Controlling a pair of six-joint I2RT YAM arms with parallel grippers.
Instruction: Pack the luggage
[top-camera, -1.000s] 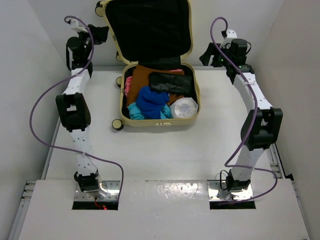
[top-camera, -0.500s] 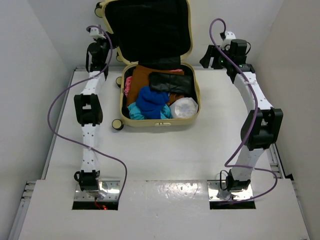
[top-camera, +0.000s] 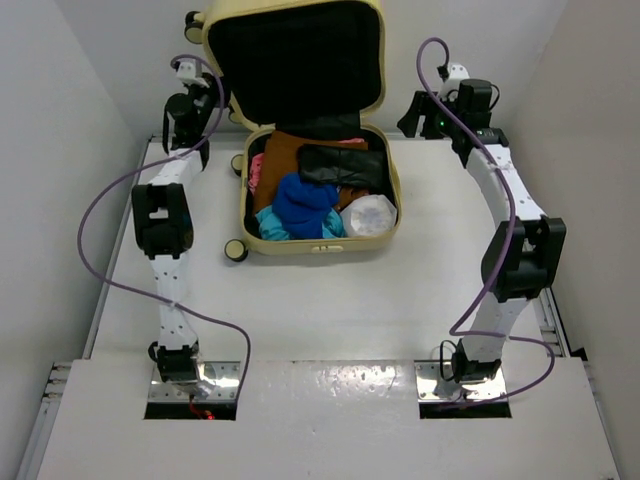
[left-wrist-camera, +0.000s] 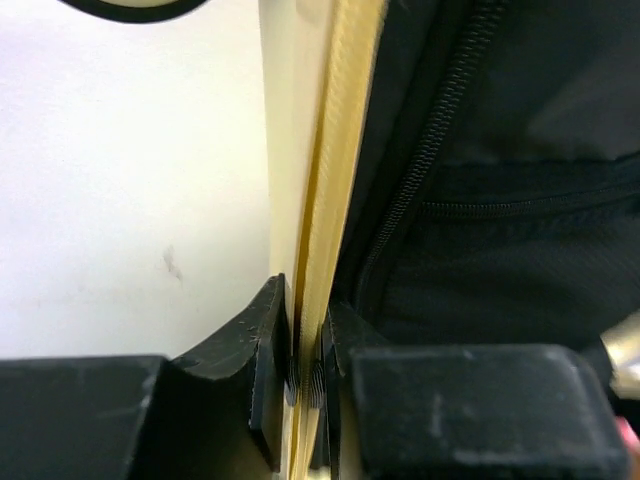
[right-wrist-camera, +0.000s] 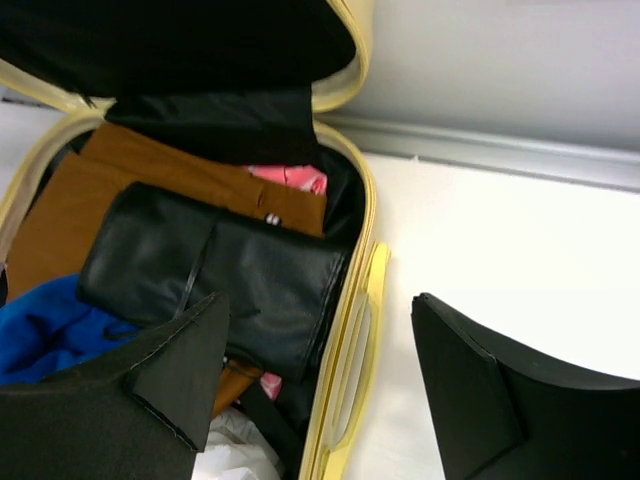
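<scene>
The pale yellow luggage (top-camera: 320, 247) lies open at the back of the table, its black-lined lid (top-camera: 295, 60) standing up against the wall. Inside are a brown garment (top-camera: 280, 155), a black pouch (top-camera: 342, 165), blue cloth (top-camera: 303, 203) and a white bag (top-camera: 367, 215). My left gripper (top-camera: 208, 88) is at the lid's left edge; the left wrist view shows it (left-wrist-camera: 307, 375) shut on the yellow lid rim (left-wrist-camera: 325, 150). My right gripper (top-camera: 410, 112) hangs open above the case's right rim (right-wrist-camera: 352, 300), with nothing held (right-wrist-camera: 318, 300).
White walls close in on the left, right and back of the table. The case's black wheels (top-camera: 235, 250) stick out on its left side. Purple cables (top-camera: 110, 200) loop off both arms.
My left arm has swung in to the lid's left edge and its jaws have closed on the rim. The lid has shifted slightly. The right arm has stayed put.
</scene>
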